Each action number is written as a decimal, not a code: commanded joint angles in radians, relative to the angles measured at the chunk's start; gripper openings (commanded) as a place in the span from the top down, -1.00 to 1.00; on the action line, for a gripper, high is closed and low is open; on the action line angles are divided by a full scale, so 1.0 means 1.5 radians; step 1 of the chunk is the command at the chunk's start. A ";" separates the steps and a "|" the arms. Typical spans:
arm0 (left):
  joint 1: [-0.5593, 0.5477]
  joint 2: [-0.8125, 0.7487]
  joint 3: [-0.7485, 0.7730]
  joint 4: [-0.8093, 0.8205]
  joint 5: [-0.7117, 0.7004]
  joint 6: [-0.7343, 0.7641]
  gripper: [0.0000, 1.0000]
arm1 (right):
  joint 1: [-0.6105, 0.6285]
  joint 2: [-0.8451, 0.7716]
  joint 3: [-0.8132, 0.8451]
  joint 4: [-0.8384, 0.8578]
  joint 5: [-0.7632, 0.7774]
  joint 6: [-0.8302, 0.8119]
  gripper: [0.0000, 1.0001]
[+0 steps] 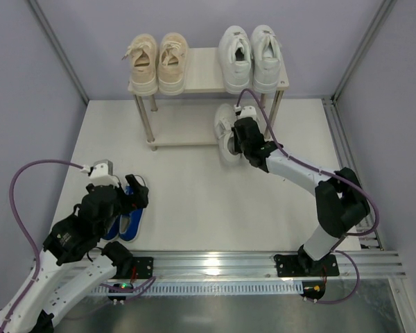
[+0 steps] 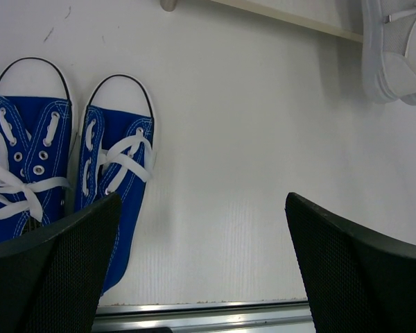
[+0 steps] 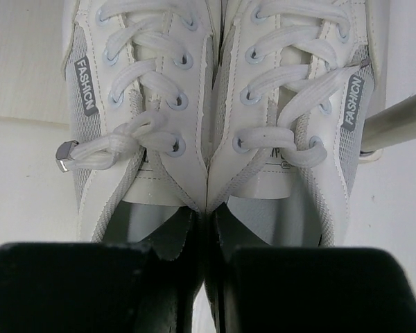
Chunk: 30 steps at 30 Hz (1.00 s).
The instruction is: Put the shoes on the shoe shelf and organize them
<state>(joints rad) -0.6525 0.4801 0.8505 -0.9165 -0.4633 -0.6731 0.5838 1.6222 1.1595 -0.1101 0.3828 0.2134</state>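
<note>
The right claw (image 3: pixel 208 236) pinches the white shoes (image 3: pixel 159 104) together at the low board of the shelf (image 1: pixel 204 69). The left claw (image 2: pixel 202 215) is wide open, holding nothing, above the blue shoes (image 2: pixel 114 173) on the table (image 1: pixel 194 201).

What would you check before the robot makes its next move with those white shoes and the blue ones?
1. Right tool shut on both smaller white shoes: ok, pinching their inner sides together.
2. That pair fully seated on the lower board: cannot tell.
3. Beige pair and large white pair resting on the top board: ok.
4. Left tool open: ok.
5. Blue pair centred between its fingers: not ok, they lie off to one side.
</note>
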 commanded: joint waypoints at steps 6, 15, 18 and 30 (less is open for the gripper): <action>-0.002 -0.011 0.016 -0.016 -0.003 -0.016 -0.99 | -0.005 0.028 0.082 0.240 0.017 -0.062 0.92; -0.002 -0.022 0.020 -0.021 -0.010 -0.016 -1.00 | -0.024 0.073 0.144 0.229 0.012 -0.066 0.92; -0.002 -0.021 0.022 -0.023 -0.009 -0.016 -0.99 | -0.035 0.092 0.166 0.216 0.007 -0.057 0.92; -0.002 -0.022 0.035 -0.033 -0.012 -0.017 -0.99 | -0.055 0.104 0.151 0.209 0.032 -0.040 0.92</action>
<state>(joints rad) -0.6525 0.4530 0.8692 -0.9607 -0.4641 -0.6819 0.5285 1.8076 1.3380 0.0319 0.3687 0.1253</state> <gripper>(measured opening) 0.996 0.106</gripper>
